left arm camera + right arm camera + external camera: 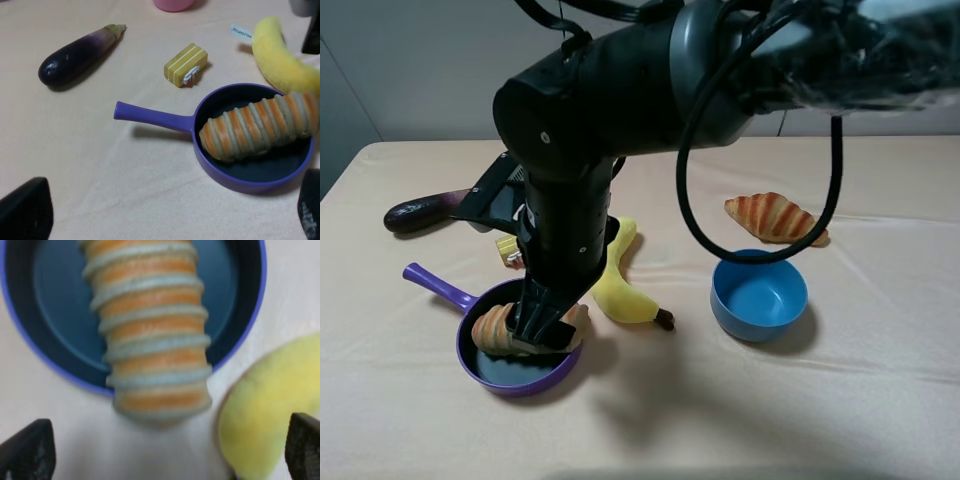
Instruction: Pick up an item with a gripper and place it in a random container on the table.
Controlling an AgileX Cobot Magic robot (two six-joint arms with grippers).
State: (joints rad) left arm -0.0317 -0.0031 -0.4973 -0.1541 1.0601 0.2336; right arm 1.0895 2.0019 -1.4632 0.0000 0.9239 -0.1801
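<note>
bread loaf (260,128) overhanging pan (252,184) rim, banana (280,55) beside

The arm (590,110) is big, black and shiny, with round, fat joints. A small pale dot sits on its side. A thin black cable (760,200) hangs from it in a long loop. The top part is wrapped in crinkly clear plastic (880,60). The gripper (542,330) gets thinner toward its end. Its fingertips (27,450) look dark and rough.
</note>
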